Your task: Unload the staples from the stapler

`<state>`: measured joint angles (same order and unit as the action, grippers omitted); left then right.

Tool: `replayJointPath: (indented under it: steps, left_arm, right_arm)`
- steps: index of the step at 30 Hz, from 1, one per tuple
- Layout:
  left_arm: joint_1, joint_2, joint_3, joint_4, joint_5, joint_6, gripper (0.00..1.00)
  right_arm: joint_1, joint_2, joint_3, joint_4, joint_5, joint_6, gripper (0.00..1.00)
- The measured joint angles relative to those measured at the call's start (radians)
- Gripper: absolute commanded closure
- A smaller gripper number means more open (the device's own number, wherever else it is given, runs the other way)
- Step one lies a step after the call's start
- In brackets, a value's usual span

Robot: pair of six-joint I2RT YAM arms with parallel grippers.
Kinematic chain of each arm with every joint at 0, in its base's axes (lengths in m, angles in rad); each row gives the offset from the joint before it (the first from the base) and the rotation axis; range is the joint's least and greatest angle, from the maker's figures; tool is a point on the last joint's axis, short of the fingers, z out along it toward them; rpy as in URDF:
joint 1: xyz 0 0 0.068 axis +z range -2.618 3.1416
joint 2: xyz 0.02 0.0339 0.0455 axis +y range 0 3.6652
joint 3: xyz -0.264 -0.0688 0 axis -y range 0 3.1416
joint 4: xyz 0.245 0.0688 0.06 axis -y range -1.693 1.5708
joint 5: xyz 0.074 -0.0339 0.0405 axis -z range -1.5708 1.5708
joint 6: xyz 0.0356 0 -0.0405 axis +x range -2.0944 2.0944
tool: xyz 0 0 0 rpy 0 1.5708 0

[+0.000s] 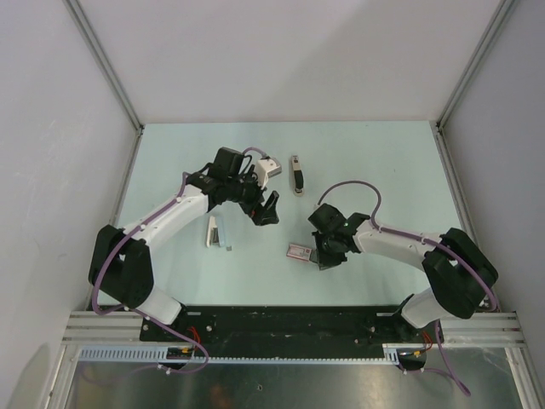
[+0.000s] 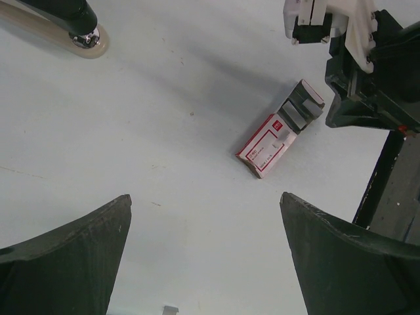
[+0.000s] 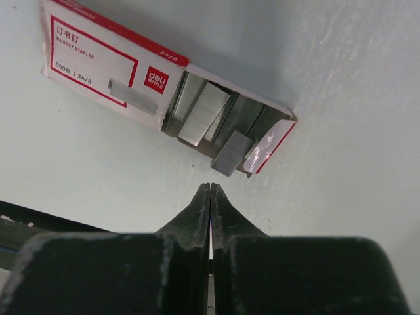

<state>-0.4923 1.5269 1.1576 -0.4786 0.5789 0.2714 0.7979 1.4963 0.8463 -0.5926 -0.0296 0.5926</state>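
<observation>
Staples are lying as a short grey strip, tilted, at the torn-open mouth of the pink-and-white box, just above the fingertips in the right wrist view, with more silvery strips sitting deeper inside the box. The right gripper is hovering just beside that open end with its two fingers pressed flat together and nothing between them. In the overhead view the box is sitting just below the middle of the frame, and the stapler is lying well apart from it, higher up near the centre, with neither arm touching it. The left gripper is hanging left of the stapler, its fingers spread wide and holding nothing. A small white piece is resting beside the left arm; I cannot tell what it is.
</observation>
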Motion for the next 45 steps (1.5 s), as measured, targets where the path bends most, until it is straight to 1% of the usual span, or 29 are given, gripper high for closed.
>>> replayJointPath:
  steps: [11, 27, 34, 38, 39, 42, 45]
  left_arm:
    - [0.000, 0.000, 0.000, -0.003, 0.002, 0.003, 0.01]
    - [-0.003, 0.000, -0.034, -0.019, 0.039, 0.059, 0.00]
    - [-0.039, 0.003, -0.072, -0.026, 0.053, 0.135, 0.00]
    - [-0.058, 0.039, -0.089, -0.033, 0.038, 0.197, 0.01]
    - [-0.059, 0.050, -0.091, -0.034, 0.031, 0.206, 0.01]
    - [-0.066, 0.100, -0.097, -0.041, 0.002, 0.238, 0.01]
    - [-0.072, 0.143, -0.097, -0.043, -0.028, 0.263, 0.01]
  right_arm:
    - [-0.028, 0.018, 0.000, 0.026, 0.024, -0.029, 1.00]
    - [-0.076, 0.019, 0.022, 0.046, 0.048, -0.058, 1.00]
    - [-0.081, 0.015, 0.029, 0.045, 0.048, -0.063, 1.00]
    - [-0.113, -0.038, 0.029, 0.026, 0.046, -0.062, 1.00]
    - [-0.126, -0.054, 0.029, 0.024, 0.043, -0.061, 0.99]
    - [-0.198, -0.120, 0.010, 0.043, -0.004, -0.043, 0.89]
    - [-0.278, -0.155, -0.055, 0.090, -0.079, -0.019, 0.82]
